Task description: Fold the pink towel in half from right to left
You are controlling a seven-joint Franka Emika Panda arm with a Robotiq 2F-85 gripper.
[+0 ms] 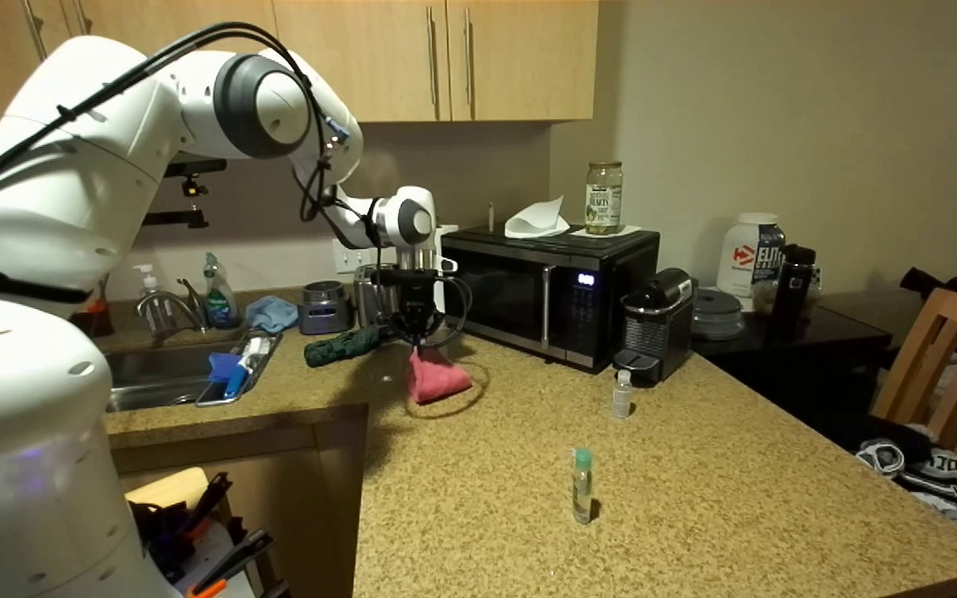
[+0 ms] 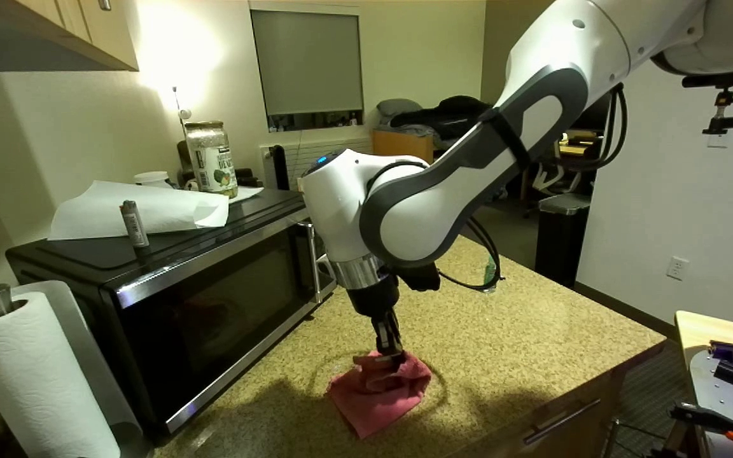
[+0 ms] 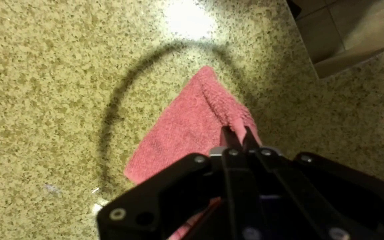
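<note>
The pink towel (image 1: 439,379) lies rumpled on the countertop in front of the microwave. In an exterior view its flat part (image 2: 376,410) spreads toward the camera, with a bunched fold at the gripper. In the wrist view the towel (image 3: 178,133) shows a flat face with a folded strip along its right edge. My gripper (image 3: 240,133) points down and is shut on that folded part, with cloth pinched between the fingertips. The gripper also shows at the towel in both exterior views (image 1: 417,342) (image 2: 393,357). The towel's part under the gripper is hidden.
The black microwave (image 1: 520,291) stands right behind the towel. A dark green cloth (image 1: 341,347) and the sink (image 1: 154,378) lie to one side. A small clear bottle (image 1: 621,395) and a green-capped bottle (image 1: 582,488) stand on the counter. A paper towel roll (image 2: 35,381) is near the microwave.
</note>
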